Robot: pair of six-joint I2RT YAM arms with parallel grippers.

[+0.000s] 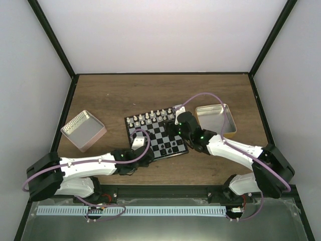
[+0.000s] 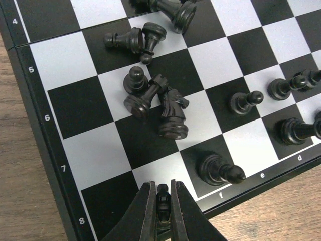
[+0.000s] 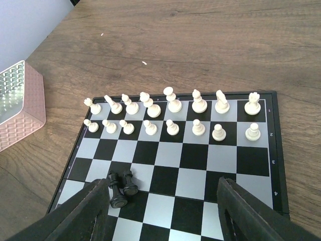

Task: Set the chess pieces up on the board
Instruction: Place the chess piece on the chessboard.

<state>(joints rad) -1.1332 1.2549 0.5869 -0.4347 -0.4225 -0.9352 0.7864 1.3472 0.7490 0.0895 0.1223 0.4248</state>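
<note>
From above: one board (image 1: 155, 134) lies on the table (image 1: 150, 95) between two tins (image 1: 83, 130).

Left wrist: my left hand (image 2: 161, 187) pinches one black piece (image 2: 162, 201) over the board's corner, its long axis seemingly along my fingers. About eleven black pieces (image 2: 173, 113) are on the squares, several toppled flat.

Right wrist alone: sixteen white pieces (image 3: 173, 106) stand in two rows, and my right hand (image 3: 163, 182) is spread and empty.

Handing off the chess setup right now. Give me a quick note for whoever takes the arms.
Left gripper: fingers shut on one black piece, over the board's row 8 edge.
Right gripper: open, empty, above mid-board.
Done: white pieces stand in two rows; a few black pieces upright near files d to f.
Left to do: stand up the toppled black heap mid-board and place the held piece.
</note>
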